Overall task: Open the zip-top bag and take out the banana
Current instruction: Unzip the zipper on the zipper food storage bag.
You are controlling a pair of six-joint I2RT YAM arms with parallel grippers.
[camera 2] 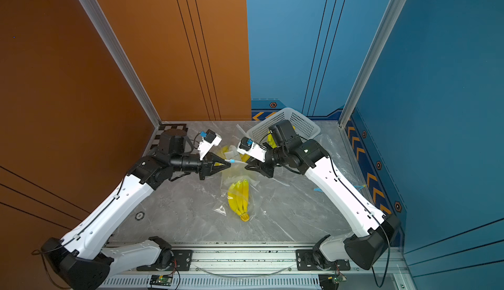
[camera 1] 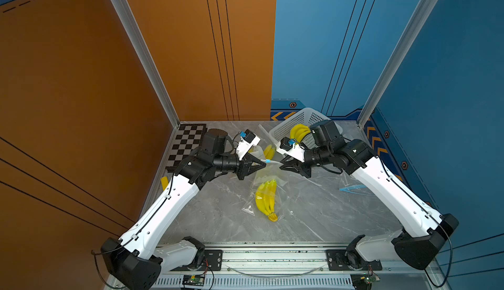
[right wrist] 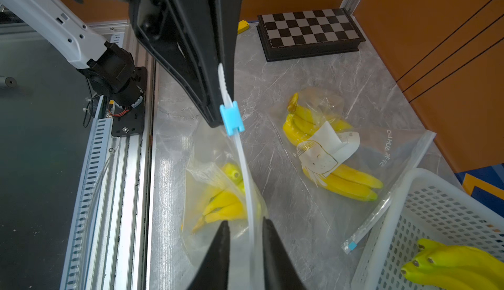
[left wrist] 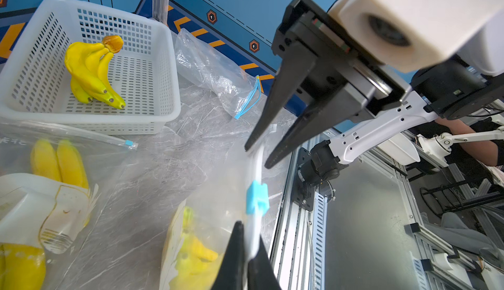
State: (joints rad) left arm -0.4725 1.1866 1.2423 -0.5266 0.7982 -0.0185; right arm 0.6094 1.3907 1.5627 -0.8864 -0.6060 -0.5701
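A clear zip-top bag (camera 1: 275, 178) holds a yellow banana (camera 1: 266, 198) bunch, seen in both top views (camera 2: 240, 198) at the table's middle. My left gripper (left wrist: 249, 236) is shut on the bag's white zip strip, just beside the blue slider (left wrist: 257, 197). The strip runs from there to my right gripper (right wrist: 245, 221), whose fingers stand open on either side of it without pinching it. In the top views the two grippers (camera 1: 263, 163) (camera 1: 282, 164) face each other tip to tip above the bag. The right wrist view shows the banana (right wrist: 223, 201) inside the bag below the strip.
A white basket (camera 1: 307, 109) at the back right holds another banana bunch (camera 1: 298, 131). A second bagged bunch (right wrist: 327, 149) lies behind the grippers. An empty bag (camera 1: 351, 187) lies under the right arm. A chessboard (camera 1: 188, 144) sits at the back left.
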